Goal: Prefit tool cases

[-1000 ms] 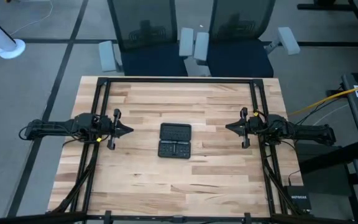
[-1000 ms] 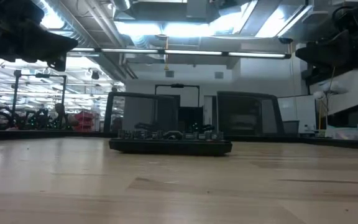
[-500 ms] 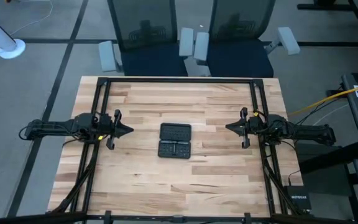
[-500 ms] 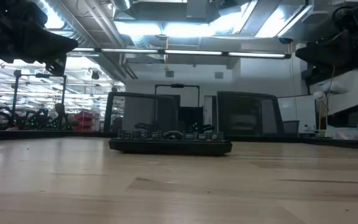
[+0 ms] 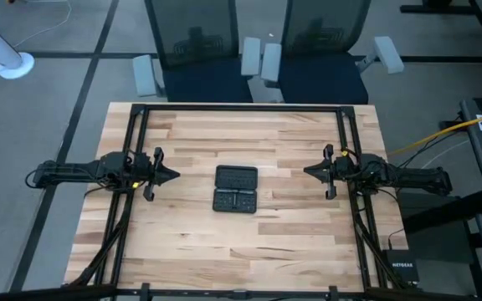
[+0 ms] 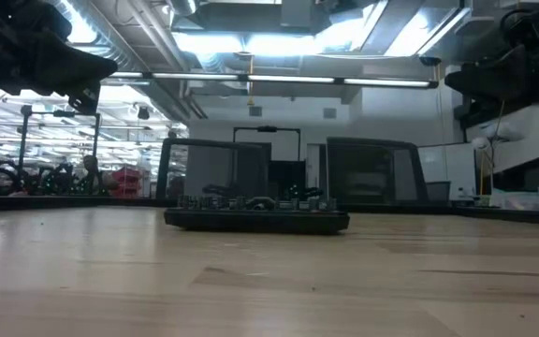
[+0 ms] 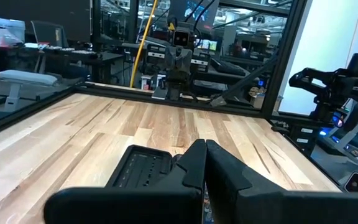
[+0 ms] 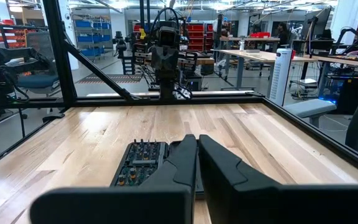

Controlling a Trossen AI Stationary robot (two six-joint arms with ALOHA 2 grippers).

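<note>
High view: tool case (image 5: pixel 235 189) lies opened flat at the middle of the wooden worktop (image 5: pixel 241 242), its two halves side by side, one toward the chairs, one toward the near edge. Left gripper (image 5: pixel 175 175) is just left of the case, right gripper (image 5: pixel 306 171) to its right and a little farther off; both point inward at it and neither touches it. A black box marked NETGEAR (image 5: pixel 401 269) sits off the worktop's right near corner. Two office chairs (image 5: pixel 258 50) stand behind the far edge.

Low view: case (image 6: pixel 255 219) rests flat on the worktop, small bits standing up from its slots. Both arms show only as dark shapes at the upper corners, well above the surface.

Left wrist view: fingers (image 7: pixel 194 165) pressed together, holding nothing. Case (image 7: pixel 143 167) lies just beyond the tips.

Right wrist view: fingers (image 8: pixel 185 155) all but closed, a thin gap between them, empty. Case (image 8: pixel 138 162) lies just past them, bits visible in its slots.
</note>
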